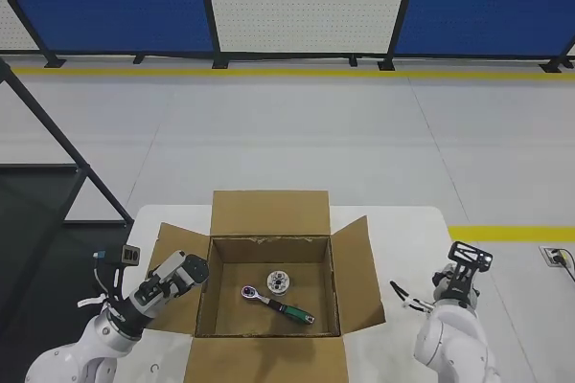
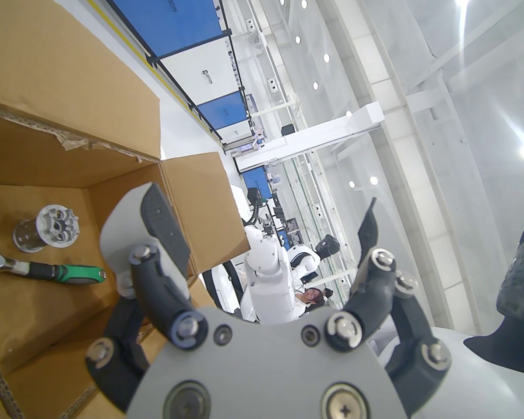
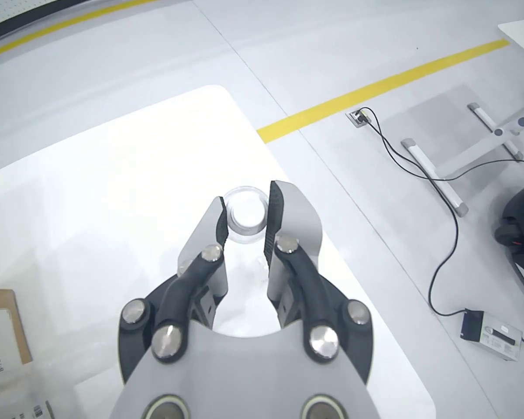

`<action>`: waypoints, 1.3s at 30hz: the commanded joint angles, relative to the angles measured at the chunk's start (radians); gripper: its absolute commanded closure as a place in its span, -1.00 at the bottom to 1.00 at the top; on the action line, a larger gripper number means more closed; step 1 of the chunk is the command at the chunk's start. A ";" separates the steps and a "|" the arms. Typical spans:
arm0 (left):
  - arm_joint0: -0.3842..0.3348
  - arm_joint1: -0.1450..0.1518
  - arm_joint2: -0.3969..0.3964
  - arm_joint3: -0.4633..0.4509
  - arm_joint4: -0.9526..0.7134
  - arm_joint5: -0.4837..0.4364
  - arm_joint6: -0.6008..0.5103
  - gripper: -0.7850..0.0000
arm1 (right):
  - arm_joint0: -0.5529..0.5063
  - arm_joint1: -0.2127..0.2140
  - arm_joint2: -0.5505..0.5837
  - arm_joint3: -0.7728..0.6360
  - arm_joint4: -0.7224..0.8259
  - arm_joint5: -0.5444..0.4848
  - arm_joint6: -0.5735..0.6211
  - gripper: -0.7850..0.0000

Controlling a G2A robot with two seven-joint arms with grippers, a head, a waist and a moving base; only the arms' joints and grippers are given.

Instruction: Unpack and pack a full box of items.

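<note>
An open cardboard box [image 1: 356, 273] sits mid-table with its flaps spread. Inside lie a ratchet wrench [image 1: 280, 304] [image 2: 48, 269] with a green handle and a round metal part [image 1: 279, 281] [image 2: 48, 228]. My left gripper [image 1: 190, 270] [image 2: 262, 200] hovers over the box's left flap, open, with nothing between its fingers. My right gripper [image 1: 407, 297] [image 3: 246, 213] is over the white table [image 1: 407, 235] to the right of the box. It is shut on a clear round container [image 3: 243, 216], whose see-through body runs back between the fingers.
A black metal rack [image 1: 38, 191] stands off the table's left side. The box's labelled right flap is near my right arm. The table's rounded right edge [image 3: 367, 290] is close to the right gripper.
</note>
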 commanded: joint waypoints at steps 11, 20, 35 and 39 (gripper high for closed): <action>0.000 0.000 0.000 0.000 0.000 0.000 0.000 -1.00 | 0.070 -0.006 0.024 0.130 0.044 -0.032 -0.013 1.00; 0.000 0.000 0.000 0.000 0.000 0.000 0.000 -1.00 | 0.120 -0.008 0.025 0.189 0.009 -0.044 0.045 1.00; 0.000 0.000 0.000 0.000 0.000 0.000 0.000 -1.00 | 0.145 -0.011 0.035 0.199 -0.038 -0.068 0.114 1.00; 0.000 0.000 0.000 0.000 0.000 0.000 0.000 -1.00 | 0.144 -0.011 0.050 0.192 -0.044 -0.062 0.132 1.00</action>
